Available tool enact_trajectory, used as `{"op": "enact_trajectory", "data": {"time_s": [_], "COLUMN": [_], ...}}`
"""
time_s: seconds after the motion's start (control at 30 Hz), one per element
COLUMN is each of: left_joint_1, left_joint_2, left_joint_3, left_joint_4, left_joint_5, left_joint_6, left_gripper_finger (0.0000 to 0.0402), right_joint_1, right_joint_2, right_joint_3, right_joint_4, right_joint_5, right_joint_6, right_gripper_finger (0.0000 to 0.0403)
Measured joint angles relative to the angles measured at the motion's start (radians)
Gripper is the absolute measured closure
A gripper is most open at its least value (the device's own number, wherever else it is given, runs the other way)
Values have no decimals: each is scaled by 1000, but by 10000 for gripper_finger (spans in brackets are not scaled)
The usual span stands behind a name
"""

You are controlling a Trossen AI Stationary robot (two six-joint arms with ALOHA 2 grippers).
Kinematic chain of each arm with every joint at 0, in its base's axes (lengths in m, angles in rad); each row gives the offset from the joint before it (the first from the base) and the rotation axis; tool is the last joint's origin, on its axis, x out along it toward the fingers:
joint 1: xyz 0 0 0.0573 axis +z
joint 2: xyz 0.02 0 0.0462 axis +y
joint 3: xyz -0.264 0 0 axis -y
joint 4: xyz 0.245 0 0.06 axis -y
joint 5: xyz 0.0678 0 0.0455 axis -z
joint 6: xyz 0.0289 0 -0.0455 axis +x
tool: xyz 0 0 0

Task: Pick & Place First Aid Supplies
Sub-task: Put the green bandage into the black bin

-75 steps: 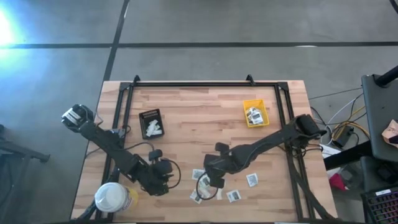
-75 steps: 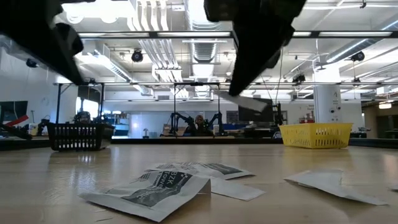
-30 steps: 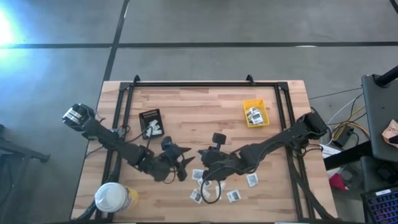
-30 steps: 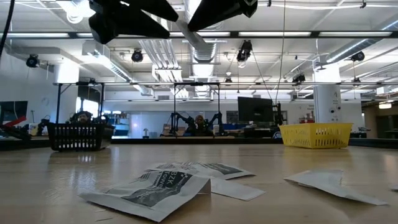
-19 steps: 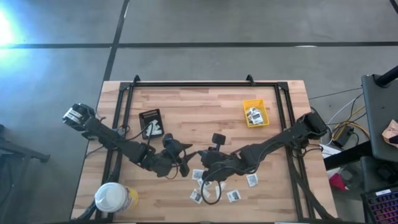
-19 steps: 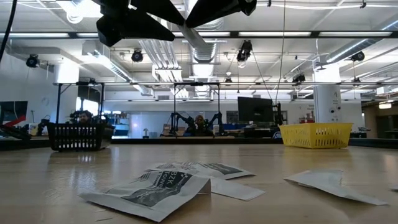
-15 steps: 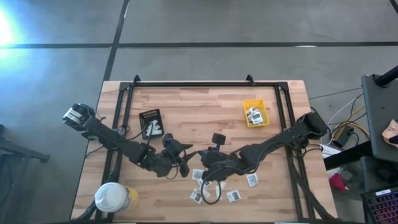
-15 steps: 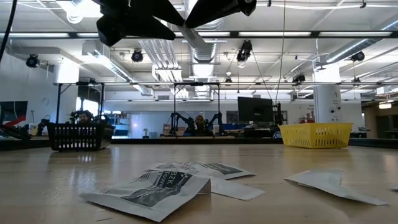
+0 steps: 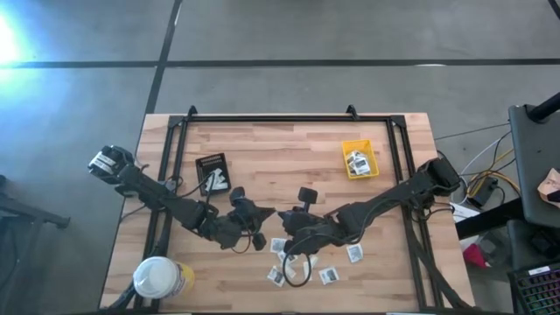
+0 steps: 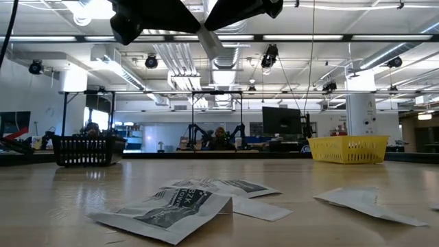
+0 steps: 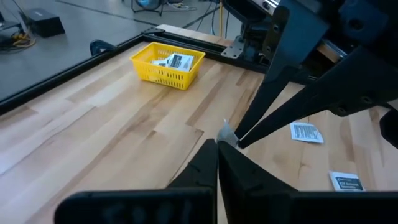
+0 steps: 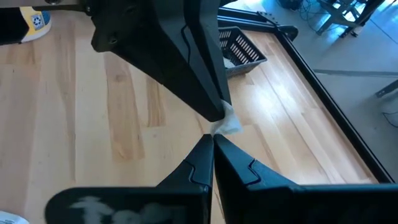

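Both grippers meet tip to tip in the air above the middle of the table. My left gripper (image 9: 264, 217) and my right gripper (image 9: 281, 217) are each shut on one small white packet (image 11: 227, 132), which shows pale between the dark fingers in the low view (image 10: 210, 43). Several more packets (image 9: 278, 246) lie flat on the wood below and toward the near edge. A yellow bin (image 9: 360, 158) at the far right and a black tray (image 9: 213, 172) at the far left each hold packets. My left gripper pinches one edge of the packet (image 11: 224, 133) between its two fingers, coming slanting down from the table's left. The packet is clear of the table. My right gripper pinches the opposite side of the same packet (image 12: 225, 128) between its two fingers, slanting down from the table's right.
A round white-lidded yellow tub (image 9: 160, 278) stands at the near left corner. A black frame (image 9: 280, 118) runs round the table's far edge and sides. Loose packets (image 10: 164, 208) lie close in the low view.
My left gripper, open a second ago with its fingers spread on either side of the packet held by my right gripper, has shut on it. Both arms have kept their places and the packet stays in the air.
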Motion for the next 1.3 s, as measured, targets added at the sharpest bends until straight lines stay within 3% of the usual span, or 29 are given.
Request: {"op": "enact_trajectory", "data": {"time_s": [0.27,0.9,1.13,1.3], "left_joint_1": [0,-2,-2,-2], "left_joint_2": [0,0,-19,-70], "left_joint_3": [0,0,2,2], "left_joint_4": [2,-21,-96,-239], "left_joint_5": [7,60,60,48], "left_joint_6": [26,54,46,0], "left_gripper_finger": [401,401,401,401], "right_joint_1": [-1,-3,-3,-1], "right_joint_2": [0,-6,-58,-96], "right_joint_3": [0,0,0,0], "right_joint_4": [-1,-22,-148,-245], "right_joint_5": [-6,2,2,-1], "right_joint_6": [13,6,76,150], "right_gripper_finger": [386,276,248,241]}}
